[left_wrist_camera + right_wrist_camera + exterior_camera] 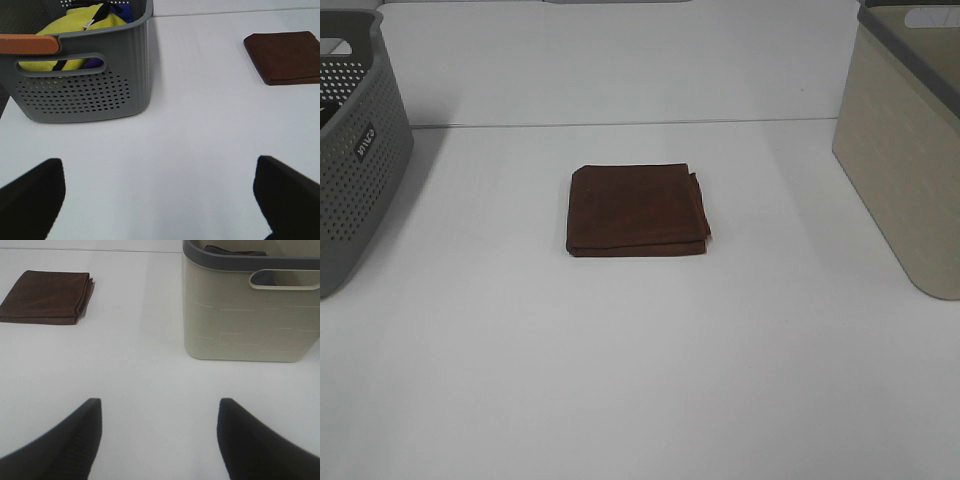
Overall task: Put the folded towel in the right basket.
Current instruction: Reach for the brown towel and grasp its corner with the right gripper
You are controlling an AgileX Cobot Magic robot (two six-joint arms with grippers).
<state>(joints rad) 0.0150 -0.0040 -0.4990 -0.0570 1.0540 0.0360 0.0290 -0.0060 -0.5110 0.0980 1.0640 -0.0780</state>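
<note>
Table (640, 380): white and flat, and I see it run back to a pale wall.
Left basket (350, 170): grey, perforated, at the table's left edge. Through the left wrist camera I see a yellow cloth (75, 25) piled inside, with something blue behind it.
Left gripper (159, 167): I have the jaws spread wide above bare table with nothing between them. It looks toward the left basket, with the towel further off.
Towel (637, 210): dark brown, folded into a flat square. It lies on the table near the middle, well apart from both baskets. The loose layered edges face the right side, and nothing touches it.
Right gripper (160, 402): also open wide, both fingers (70, 440) dark and empty over the table. I see the towel off to one side of it and the right basket to the other.
Right basket (905, 170): beige with a grey rim and a handle slot, at the table's right edge. My right wrist view shows something dark (225, 249) inside, too hidden to name.
</note>
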